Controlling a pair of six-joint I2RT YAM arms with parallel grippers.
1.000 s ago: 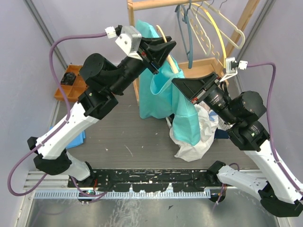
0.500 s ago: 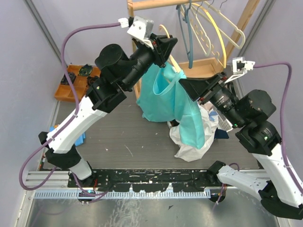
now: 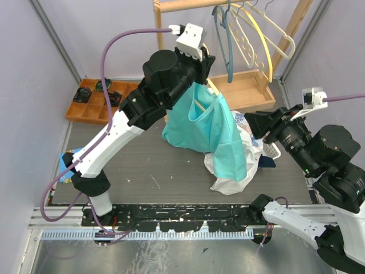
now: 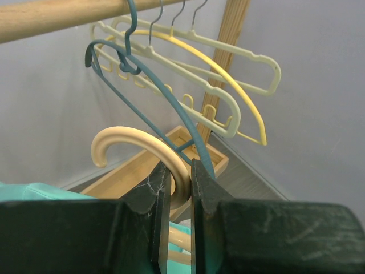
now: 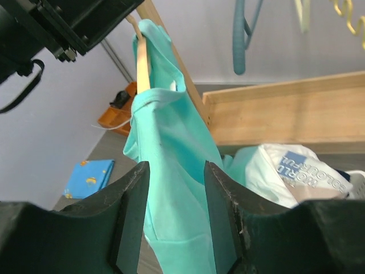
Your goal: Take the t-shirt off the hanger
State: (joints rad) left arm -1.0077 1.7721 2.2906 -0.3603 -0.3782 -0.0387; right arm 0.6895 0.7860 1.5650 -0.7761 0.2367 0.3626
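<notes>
The left pincer (image 4: 175,184) is clenched on the curved hook of the cream hanger (image 4: 134,138), one jaw on each side of it, and it has moved lower and farther toward the far edge of the counter (image 3: 142,165) than a second ago, now close under the wooden rail (image 4: 57,17) where a blue hanger (image 4: 154,85) and pale empty hangers (image 4: 228,63) hang. The teal t-shirt (image 3: 212,130) is still on the hanger, dangling over the middle of the counter toward its far edge, its lower hem hanging in the air above and in front of a heap of white clothing (image 3: 231,178) right of centre. The right pincer (image 3: 255,123), which a second ago was closed into the shirt's side, now stands released with nothing between its jaws and has drawn back toward the right edge, apart from the fabric. An orange tray (image 3: 91,105) sits at the far left corner.
</notes>
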